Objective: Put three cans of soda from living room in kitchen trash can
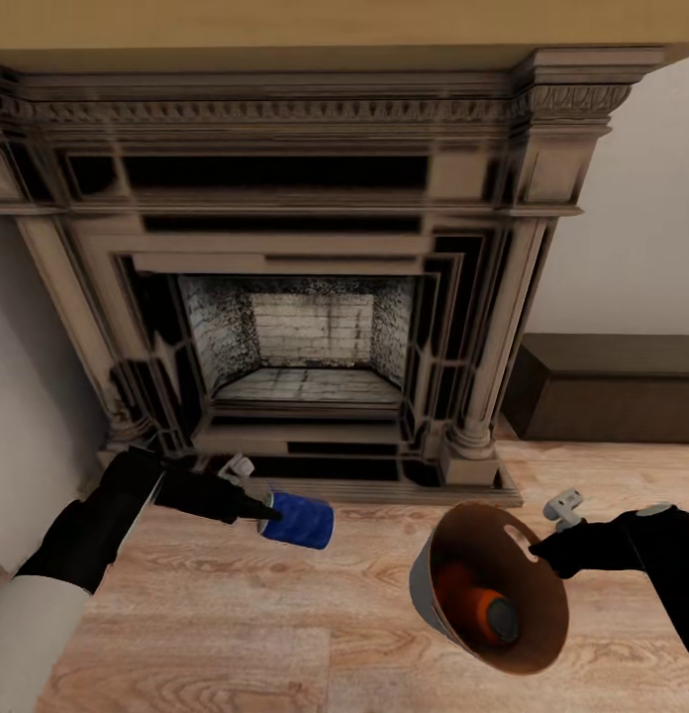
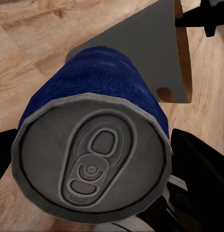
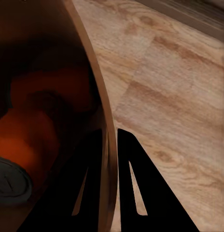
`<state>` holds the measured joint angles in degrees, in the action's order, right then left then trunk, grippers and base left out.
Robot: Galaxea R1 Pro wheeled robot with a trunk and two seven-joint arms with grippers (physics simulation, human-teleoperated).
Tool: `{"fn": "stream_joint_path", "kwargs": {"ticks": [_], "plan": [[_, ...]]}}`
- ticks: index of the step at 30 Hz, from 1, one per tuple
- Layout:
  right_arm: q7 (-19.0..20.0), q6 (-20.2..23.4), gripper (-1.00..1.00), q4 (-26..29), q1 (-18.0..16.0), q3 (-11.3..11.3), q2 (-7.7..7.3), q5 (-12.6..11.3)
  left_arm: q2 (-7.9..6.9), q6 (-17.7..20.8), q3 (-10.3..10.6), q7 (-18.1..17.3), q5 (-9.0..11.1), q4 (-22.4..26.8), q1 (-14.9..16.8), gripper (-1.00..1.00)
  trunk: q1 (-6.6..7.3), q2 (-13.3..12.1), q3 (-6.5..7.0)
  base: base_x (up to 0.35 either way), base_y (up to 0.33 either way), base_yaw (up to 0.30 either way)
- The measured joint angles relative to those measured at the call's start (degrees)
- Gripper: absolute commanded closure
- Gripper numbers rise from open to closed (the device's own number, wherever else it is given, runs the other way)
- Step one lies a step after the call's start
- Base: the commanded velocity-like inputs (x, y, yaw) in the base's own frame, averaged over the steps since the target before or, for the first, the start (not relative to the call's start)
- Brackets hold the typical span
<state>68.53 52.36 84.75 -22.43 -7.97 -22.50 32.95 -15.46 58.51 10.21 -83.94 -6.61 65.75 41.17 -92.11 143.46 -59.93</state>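
Blue can (image 1: 299, 520) sits at your 10 o'clock, clamped in the left gripper (image 1: 268, 513) above the floor (image 1: 236, 614). At 2 o'clock the right gripper (image 1: 540, 544) pinches the tilted bin's (image 1: 429, 584) rim, orange cans (image 1: 478, 604) inside. Tilt further and they could roll out; release early and blue misses.
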Motion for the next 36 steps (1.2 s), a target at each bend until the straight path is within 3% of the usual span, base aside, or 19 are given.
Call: {"fn": "stream_joint_path", "kwargs": {"ticks": [9,10,11,12,13,16,17,21,25,28,36], "plan": [[0.70,-1.91,1.00,2.82,-1.21,-2.78,-2.95,1.77,-2.95,1.49,-2.91,-2.24,1.57,-2.88,2.92,1.00,0.01,0.00,0.01,0.000,0.000,0.000],[-1.45,5.70,1.00,4.17,-1.18,0.36,-7.57,-4.30,-7.35,1.44,-1.40,-5.96,2.02,-3.55,6.09,1.00,0.02,-0.02,0.22,0.000,0.000,0.000],[8.57,5.83,1.00,4.34,-1.26,-5.76,-8.09,1.22,-9.00,1.49,-9.05,-6.05,1.55,-3.59,6.78,1.00,0.06,-0.02,0.45,0.000,0.000,0.000],[12.88,6.25,1.00,4.55,-1.29,-7.94,-8.17,2.81,-9.04,1.47,-8.02,-6.06,1.84,-3.57,6.78,1.00,0.10,-0.02,0.67,0.000,0.000,0.000],[13.10,6.36,1.00,4.60,-1.23,-7.08,-8.18,1.39,-9.10,1.48,-7.85,-6.06,1.83,-3.58,6.84,1.00,0.11,-0.05,0.88,0.000,0.000,0.000],[13.44,6.77,1.00,4.62,-1.27,-7.09,-8.22,-7.73,-9.19,1.48,-7.89,-6.06,1.88,-3.45,6.89,1.00,0.19,-0.08,1.55,0.000,0.000,0.000],[13.59,7.21,1.00,4.64,-1.28,-7.08,-8.22,-9.09,-9.19,1.47,-7.90,-6.06,1.89,-3.44,6.90,1.00,0.22,-0.09,1.78,0.000,0.000,0.000],[13.29,6.02,1.00,4.54,-1.28,-7.16,-8.27,-4.80,-9.23,1.48,-7.92,-6.06,1.86,-3.29,6.90,1.00,0.32,-0.15,2.66,0.000,0.000,0.000],[13.55,6.69,1.00,4.45,-1.28,-7.09,-8.26,-7.48,-9.22,1.48,-7.92,-6.06,1.87,-3.21,6.91,1.00,0.42,-0.20,3.55,0.000,0.000,0.000],[13.39,6.10,1.00,4.15,-1.26,-7.08,-8.28,-6.46,-9.17,1.49,-7.87,-6.06,1.81,-3.17,6.91,1.00,0.74,-0.79,3.93,0.000,0.000,0.000],[12.87,6.34,1.00,3.68,-1.26,-6.88,-7.39,-6.71,-9.15,1.49,-7.68,-6.06,1.59,-3.12,6.91,1.00,0.74,-0.79,3.93,0.000,0.000,0.000]]}}
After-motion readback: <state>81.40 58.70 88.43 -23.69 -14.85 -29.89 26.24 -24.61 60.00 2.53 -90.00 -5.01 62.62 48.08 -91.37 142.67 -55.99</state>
